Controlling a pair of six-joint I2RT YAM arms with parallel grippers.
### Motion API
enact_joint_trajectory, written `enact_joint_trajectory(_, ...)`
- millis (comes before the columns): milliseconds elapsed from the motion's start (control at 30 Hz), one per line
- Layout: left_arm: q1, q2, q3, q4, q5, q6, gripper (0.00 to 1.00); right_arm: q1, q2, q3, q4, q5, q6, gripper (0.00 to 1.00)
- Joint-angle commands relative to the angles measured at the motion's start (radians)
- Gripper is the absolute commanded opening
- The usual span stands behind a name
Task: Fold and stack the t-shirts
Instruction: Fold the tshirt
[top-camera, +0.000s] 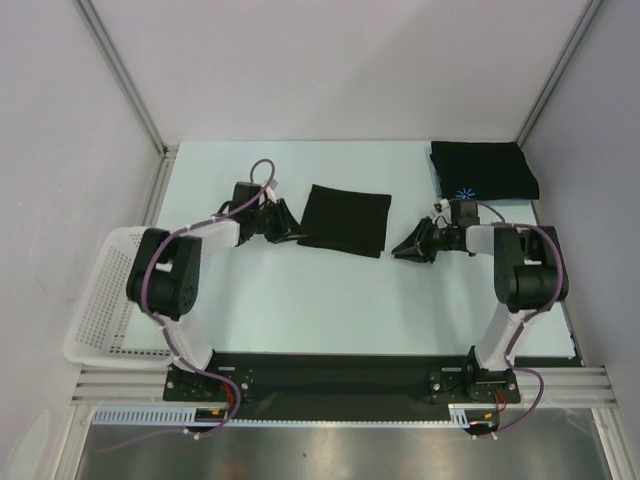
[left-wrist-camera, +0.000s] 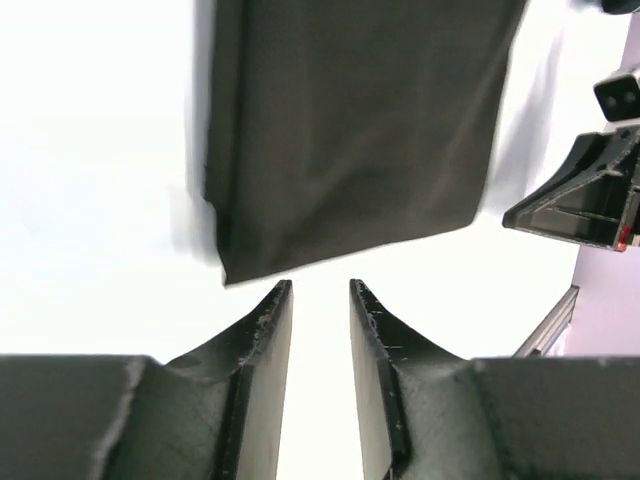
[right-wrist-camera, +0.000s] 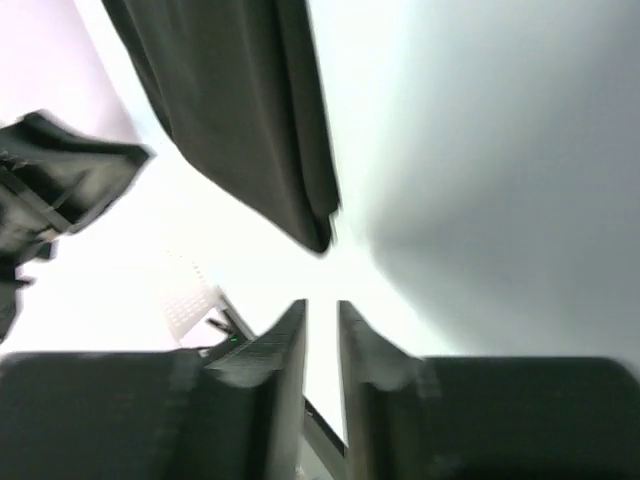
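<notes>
A folded black t-shirt (top-camera: 345, 220) lies flat at the middle of the table. It also shows in the left wrist view (left-wrist-camera: 350, 120) and the right wrist view (right-wrist-camera: 240, 110). A second folded black t-shirt (top-camera: 485, 170) with a light-blue starburst logo (top-camera: 464, 193) lies at the back right. My left gripper (top-camera: 290, 228) sits just off the middle shirt's left edge, and in its own view (left-wrist-camera: 320, 290) it is open and empty. My right gripper (top-camera: 405, 248) is just right of that shirt, and in its own view (right-wrist-camera: 322, 310) it is narrowly open and empty.
A white mesh basket (top-camera: 100, 300) stands at the table's left edge, beside the left arm. Grey walls enclose the table at the back and sides. The right gripper shows in the left wrist view (left-wrist-camera: 590, 190).
</notes>
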Motion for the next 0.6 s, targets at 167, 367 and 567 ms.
enact_joint_trajectory(167,-0.057,-0.437,-0.233,0.026,-0.191,-0.274,0.52,-0.015,-0.320,0.052,-0.440,0.235,-0.218,0.50)
enact_joint_trajectory(367,-0.316,-0.517,-0.550,0.436,-0.460,-0.784,0.65,-0.016,-0.408,0.089,-0.549,0.356,-0.243,0.60)
enact_joint_trajectory(567,-0.512,-0.346,-0.432,0.473,-0.576,-0.882,0.66,-0.013,-0.452,0.057,-0.551,0.315,-0.228,0.62)
